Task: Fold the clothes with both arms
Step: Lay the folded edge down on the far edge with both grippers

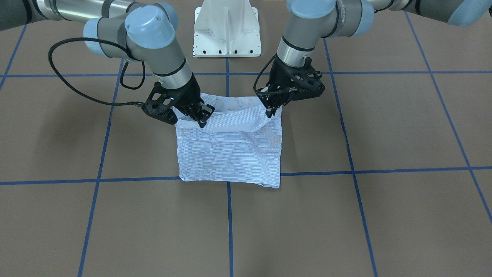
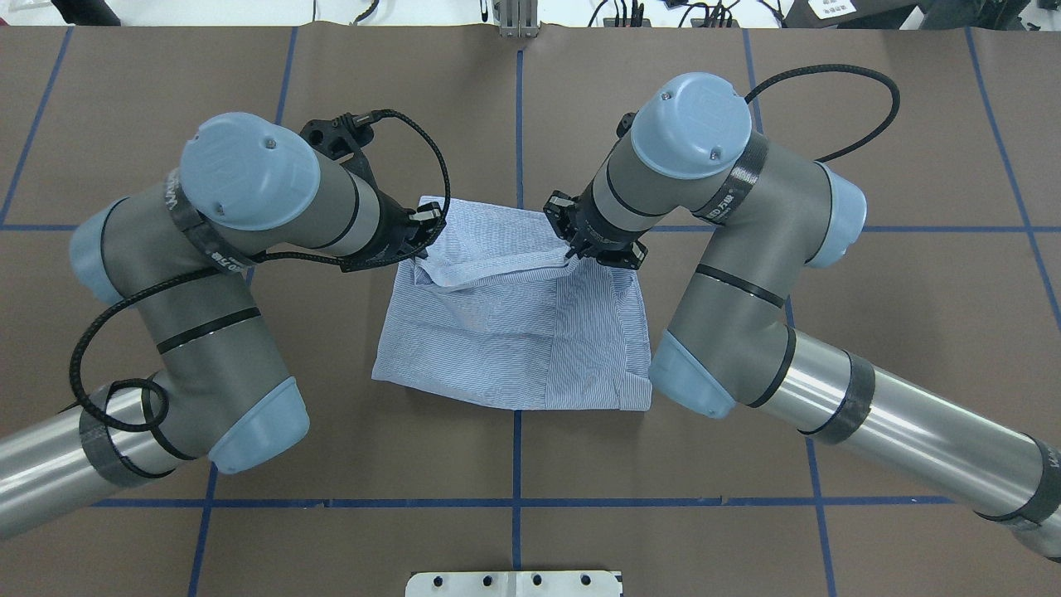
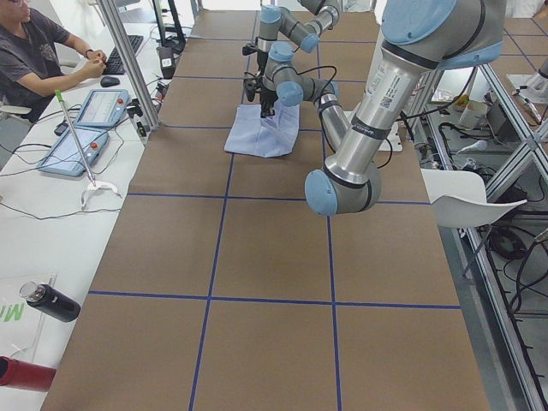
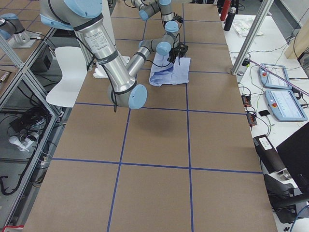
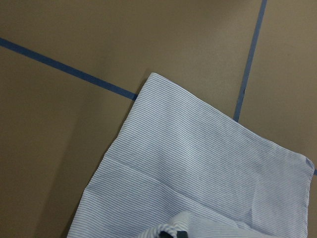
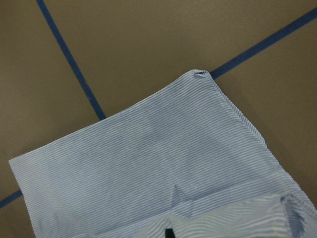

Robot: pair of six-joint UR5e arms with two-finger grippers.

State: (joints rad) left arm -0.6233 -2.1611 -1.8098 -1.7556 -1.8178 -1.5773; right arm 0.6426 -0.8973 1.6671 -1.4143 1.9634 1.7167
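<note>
- Brown table covering (image 1: 115, 223), crossed by blue tape lines (image 1: 229, 231), lies nearest the front-facing camera. The shirt (image 1: 230, 154) sits at mid-table, and its near edge covers a stretch of one cross line
- Striped cloth, pale blue and white, already makes a compact, near-square packet. No sleeve, collar or button shows in the front-facing view, so I judge that the sleeves and sides are folded in and only a last crosswise fold is in hand
- The near half of the shirt lies flat on the table, with soft creases and one faint ridge running across it. Its edges are fairly straight, though the near right corner is a little uneven
- Farther back, a band of the shirt is lifted off the flat layer and sags between the two claws
- The right gripper (image 1: 201, 121), on that view's left, has its fingers closed together on one end of the lifted band
- The left gripper (image 1: 270, 111), on that view's right, is pinched tight on the other end. Both wrist cameras look down on flat shirt, which suggests the band hangs above it
- What is left, as I judge it, is to carry the held band across, lay it square on the lower layer, let go and perhaps smooth it
- Beyond the claws stands the white pedestal base (image 1: 227, 30)
</note>
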